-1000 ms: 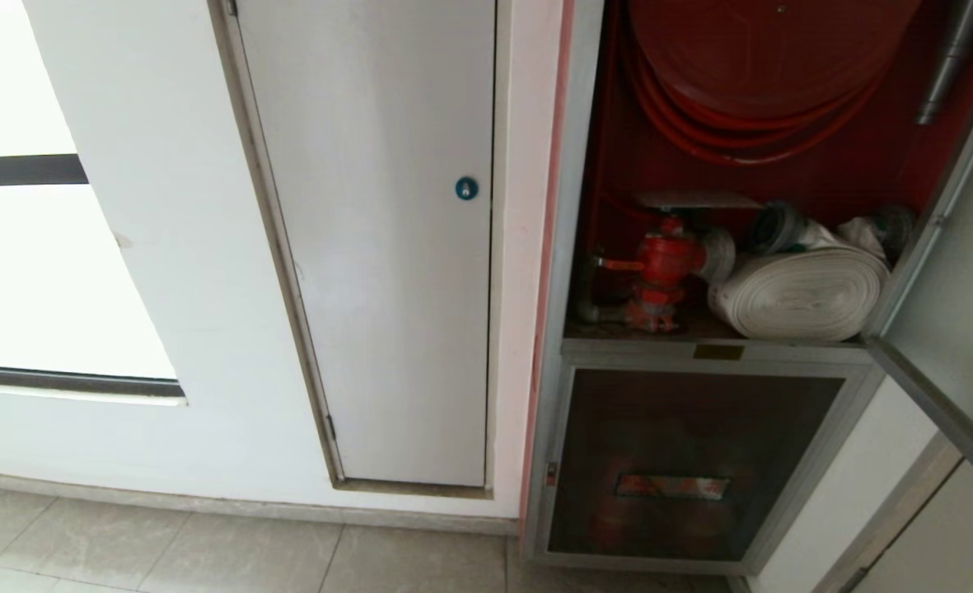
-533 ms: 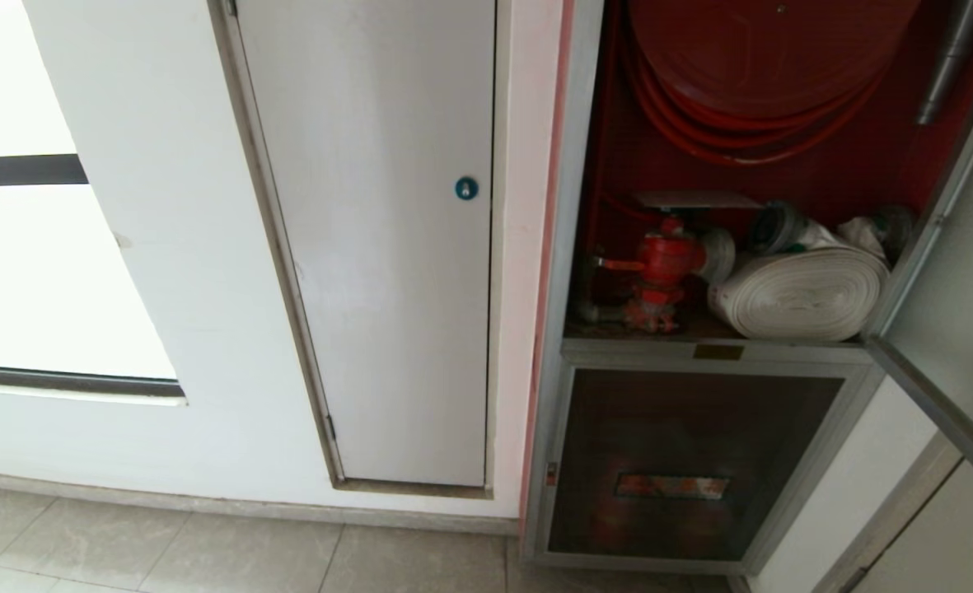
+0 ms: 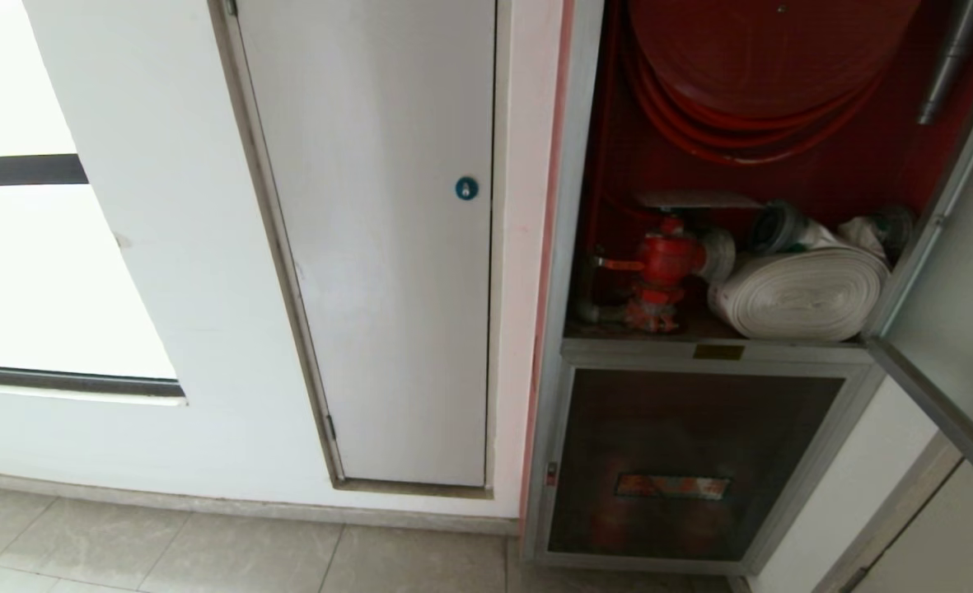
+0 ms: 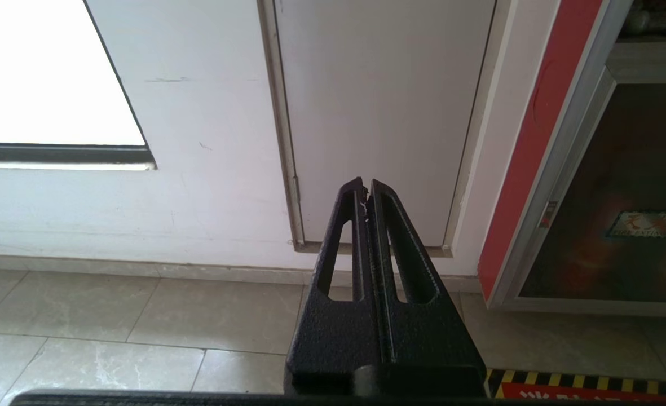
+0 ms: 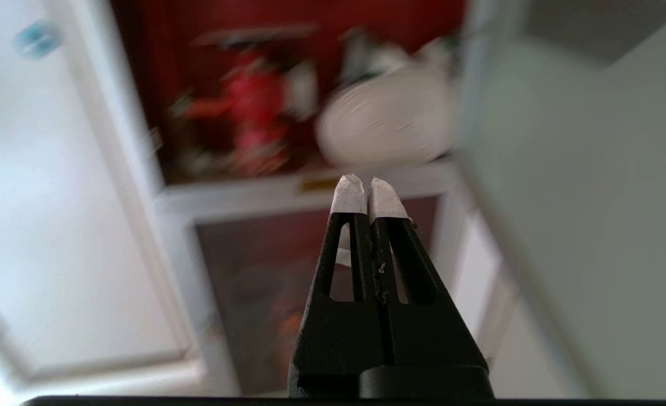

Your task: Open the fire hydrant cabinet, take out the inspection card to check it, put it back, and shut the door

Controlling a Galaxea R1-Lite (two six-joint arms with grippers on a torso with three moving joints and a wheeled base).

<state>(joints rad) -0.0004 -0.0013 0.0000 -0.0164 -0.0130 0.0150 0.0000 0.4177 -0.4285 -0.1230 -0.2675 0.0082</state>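
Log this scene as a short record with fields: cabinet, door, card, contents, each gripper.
cabinet: fire hydrant cabinet open, red inside
door: door swung out on the right
card: inspection card lying flat above the hydrant valve
contents: hose reel above, rolled hose beside valve
left gripper: shut, empty, facing the white panel
right gripper: shut, empty, facing the cabinet
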